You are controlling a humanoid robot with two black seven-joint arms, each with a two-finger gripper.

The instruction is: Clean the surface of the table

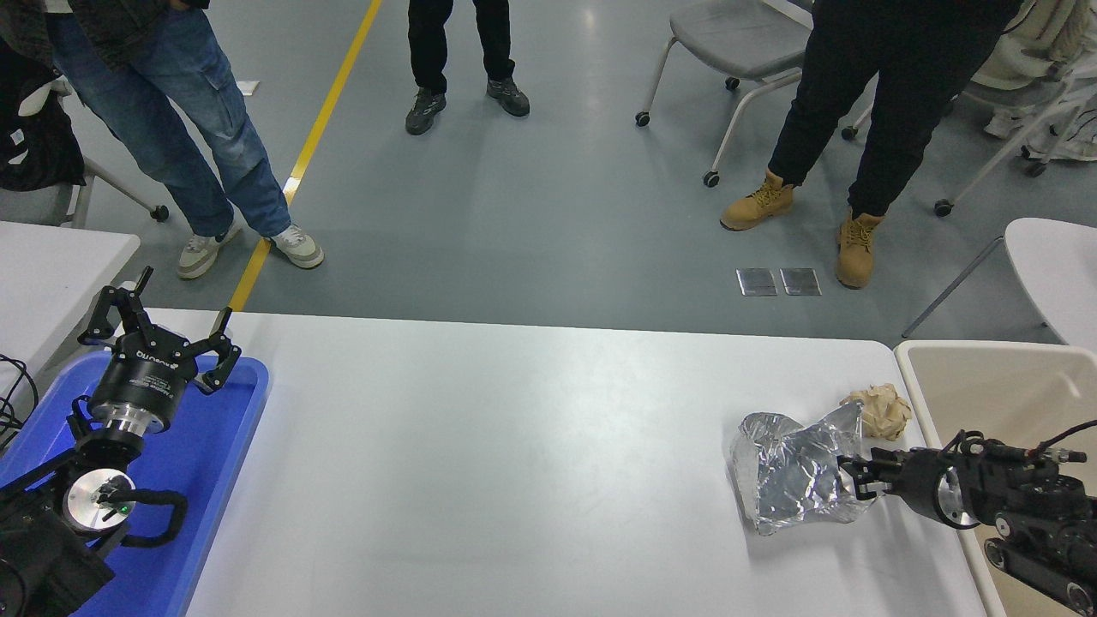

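- The table surface [514,454] fills the lower half of the view.
- A crumpled silver foil bag [793,471] lies near its right end, a brown paper wad [881,410] just beyond it.
- The right tool [855,480] touches the bag's right edge; its grip cannot be told.
- The left tool [163,338] hangs spread open over a blue tray [214,480].
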